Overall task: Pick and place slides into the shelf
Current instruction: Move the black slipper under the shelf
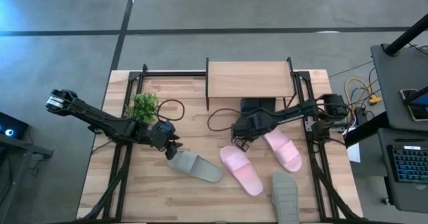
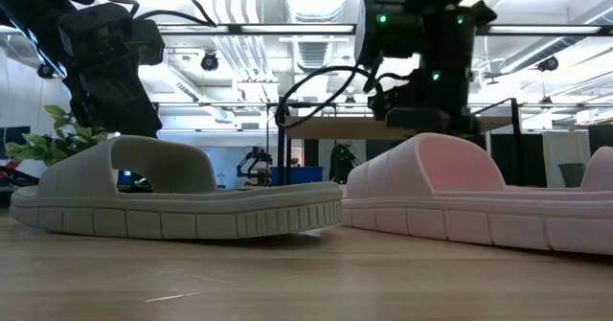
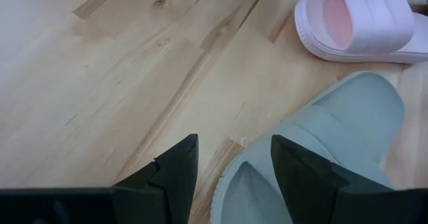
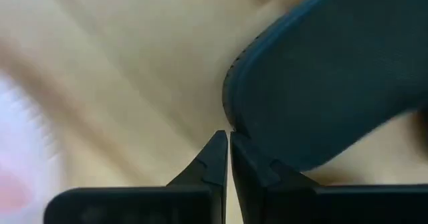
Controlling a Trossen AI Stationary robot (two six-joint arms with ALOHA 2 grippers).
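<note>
your left gripper [image 3: 231,167] hangs with fingers apart over the toe end of a grey slide [image 1: 194,165], soft ribbed foam. your right gripper [image 4: 226,150] has its fingers pressed together beside a black slide [image 4: 334,70], matte and rounded. you can count two pink slides [image 1: 242,170], two grey, and some black under the shelf [image 1: 249,79], a pale plank on thin black legs. the table [image 1: 134,197] is light wood, with a small plant [image 1: 142,106].

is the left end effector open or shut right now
Open. In the left wrist view its two dark fingers stand apart at the toe end of the grey slide, gripping nothing.
</note>
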